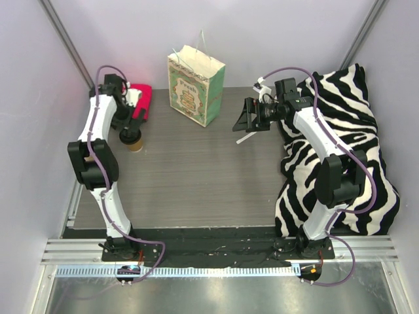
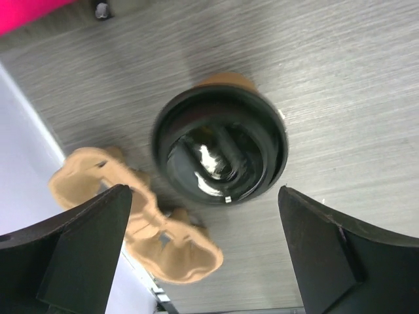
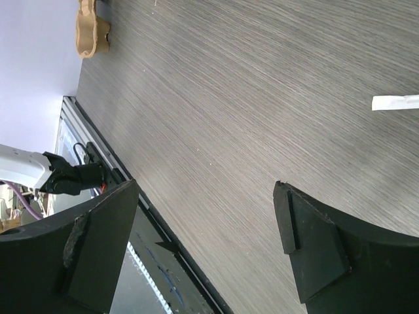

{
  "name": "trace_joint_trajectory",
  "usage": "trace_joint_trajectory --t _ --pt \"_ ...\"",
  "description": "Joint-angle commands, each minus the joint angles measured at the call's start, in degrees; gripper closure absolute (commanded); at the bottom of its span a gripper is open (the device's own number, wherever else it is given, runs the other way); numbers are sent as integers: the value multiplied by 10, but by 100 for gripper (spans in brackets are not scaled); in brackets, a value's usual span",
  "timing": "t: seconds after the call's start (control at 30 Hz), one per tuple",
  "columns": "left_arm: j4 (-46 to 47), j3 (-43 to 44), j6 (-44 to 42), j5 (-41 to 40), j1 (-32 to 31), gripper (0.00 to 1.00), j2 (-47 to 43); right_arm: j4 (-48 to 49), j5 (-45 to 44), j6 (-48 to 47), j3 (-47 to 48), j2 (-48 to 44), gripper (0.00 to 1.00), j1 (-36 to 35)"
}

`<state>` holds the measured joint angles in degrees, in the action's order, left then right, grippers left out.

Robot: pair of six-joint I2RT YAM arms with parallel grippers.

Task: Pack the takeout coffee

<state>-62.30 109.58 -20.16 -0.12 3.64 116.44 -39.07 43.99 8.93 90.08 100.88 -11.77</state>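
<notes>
The tan kraft cup [image 1: 135,144] stands upright at the far left of the table with its black lid [image 1: 130,135] on it. In the left wrist view I look down on the lid [image 2: 219,145], with the tan cup wall [image 2: 226,80] showing behind it. My left gripper [image 1: 129,129] hovers just above the cup; it is open [image 2: 204,196], with the jaws wide apart on either side of the lid and not touching it. My right gripper [image 1: 241,122] is open and empty [image 3: 206,196], held above the table right of the bag.
The white-and-green paper bag [image 1: 195,85] stands upright at the back centre. A beige pulp carrier [image 2: 131,216] lies beside the cup near the left wall and also shows in the right wrist view [image 3: 91,29]. A white wrapped straw [image 3: 396,101] lies under the right gripper. Zebra cloth [image 1: 340,150] is heaped at right, and a red object [image 1: 141,101] sits back left.
</notes>
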Motion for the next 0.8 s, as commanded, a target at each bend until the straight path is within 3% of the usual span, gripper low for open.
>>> trace_joint_trajectory --t 0.0,0.13,0.27,0.47,0.77 --pt "-74 76 -36 69 37 0 -39 7 18 -5 14 -17 6 3" --pt "-110 84 -112 107 77 0 -74 0 20 -10 18 -23 6 3" --pt "-164 22 -244 124 130 0 -84 -4 25 -13 19 -25 6 3" --pt "-54 -122 -382 127 216 4 -105 -22 29 -23 26 -31 6 2" --pt "9 -146 -455 115 218 9 -33 -59 19 -47 36 -26 6 3"
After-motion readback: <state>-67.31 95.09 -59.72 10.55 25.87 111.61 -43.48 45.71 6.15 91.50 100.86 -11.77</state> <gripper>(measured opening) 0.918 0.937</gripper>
